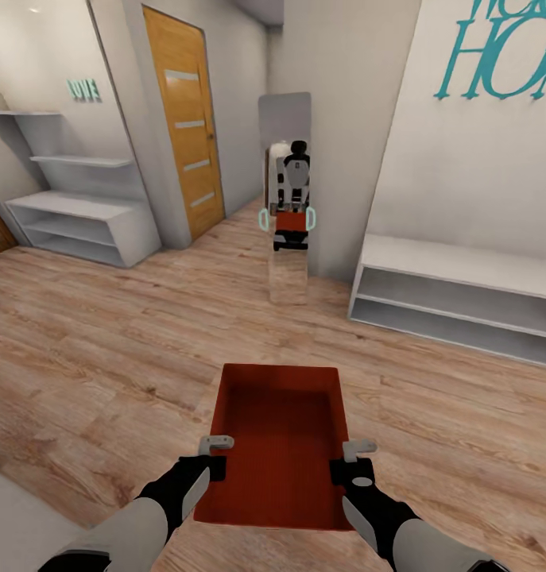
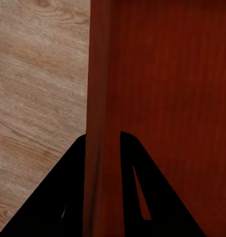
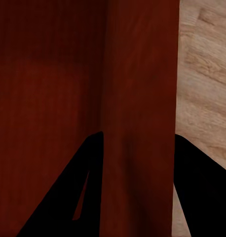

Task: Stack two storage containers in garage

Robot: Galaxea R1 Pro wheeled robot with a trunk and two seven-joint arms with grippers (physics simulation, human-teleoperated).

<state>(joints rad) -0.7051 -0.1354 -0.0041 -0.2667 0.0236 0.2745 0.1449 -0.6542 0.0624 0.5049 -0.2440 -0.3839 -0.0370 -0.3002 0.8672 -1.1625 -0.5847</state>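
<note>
Here each end effector (left [image 1: 215,453], right [image 1: 354,462]) grips the storage container [image 1: 280,429].

Wall lettering [image 1: 503,56] cut off at edge.

I see a tall mirror [image 1: 287,199] leaning at the wall corner ahead, an orange door [image 1: 185,127] left of the mirror, white shelves [image 1: 74,206] further left under a teal sign [image 1: 83,90], a low white bench [image 1: 455,298] right of the mirror, big teal letters [image 1: 503,52] above it
</note>
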